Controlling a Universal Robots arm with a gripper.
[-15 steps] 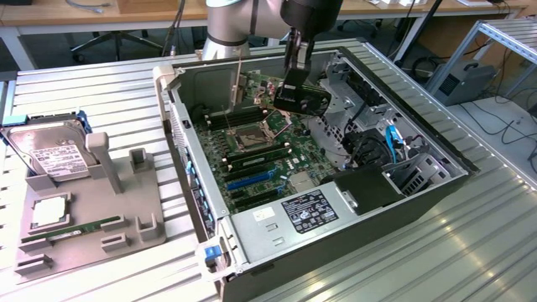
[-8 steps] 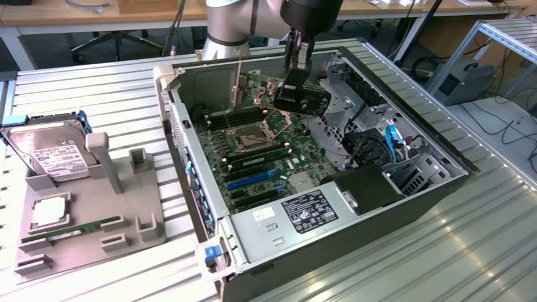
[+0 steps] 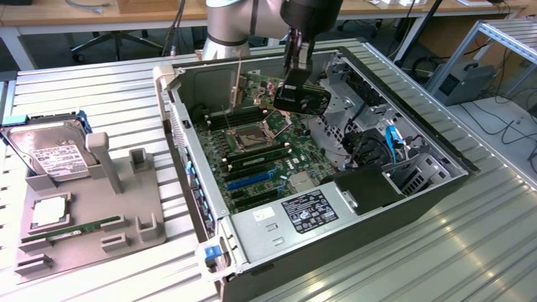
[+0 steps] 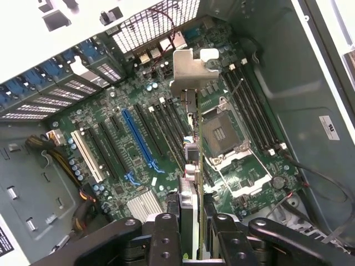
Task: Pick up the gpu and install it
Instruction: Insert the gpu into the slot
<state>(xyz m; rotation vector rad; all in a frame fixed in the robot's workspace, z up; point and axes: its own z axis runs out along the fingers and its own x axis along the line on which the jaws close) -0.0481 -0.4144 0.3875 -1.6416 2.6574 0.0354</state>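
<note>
While the black two-fingered gripper (image 4: 193, 230) is clamping its jaws on the thin, flat, dark gpu card (image 4: 192, 160), the card is hanging edge-on over the green motherboard (image 4: 138, 116) inside the open grey metal computer case (image 3: 436, 182), showing its pale bent metal bracket (image 4: 191, 69) at the far end.

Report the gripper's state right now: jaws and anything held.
Gripper: jaws closed on the gpu, holding it edge-on over the motherboard.

Metal table (image 3: 109, 94): computer case (image 3: 419, 202), tray (image 3: 84, 211)
</note>
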